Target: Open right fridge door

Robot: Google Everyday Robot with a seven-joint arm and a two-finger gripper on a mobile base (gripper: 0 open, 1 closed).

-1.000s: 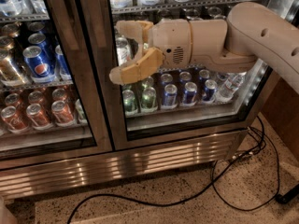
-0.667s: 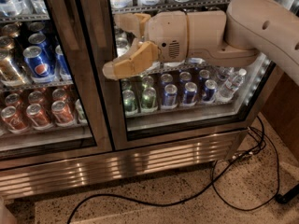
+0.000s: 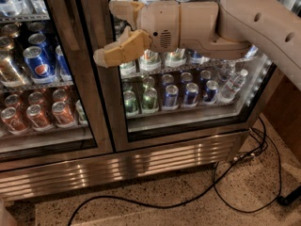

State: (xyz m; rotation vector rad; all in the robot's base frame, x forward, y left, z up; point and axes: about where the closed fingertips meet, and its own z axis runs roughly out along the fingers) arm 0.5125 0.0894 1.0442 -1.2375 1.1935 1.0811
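The right fridge door (image 3: 111, 112) is a glass pane in a wide brushed-steel frame. It stands shut, with green and blue cans (image 3: 170, 95) and water bottles behind the glass. My gripper (image 3: 109, 31) reaches in from the right on a beige arm, high up in front of the door's left frame post. Its two tan fingers point left and are spread apart: the upper one (image 3: 123, 8) by the glass edge, the lower one (image 3: 117, 52) over the post. Nothing sits between them. I cannot make out a bar handle.
The left glass door (image 3: 66, 79) fronts blue Pepsi cans (image 3: 38, 62) and orange cans (image 3: 61, 113). A steel kick panel (image 3: 141, 161) runs along the bottom. A black cable (image 3: 225, 182) loops over the speckled floor at the right, near a wooden panel (image 3: 282, 112).
The gripper has moved left and slightly up, from in front of the glass to over the door's left frame post. The door has not moved.
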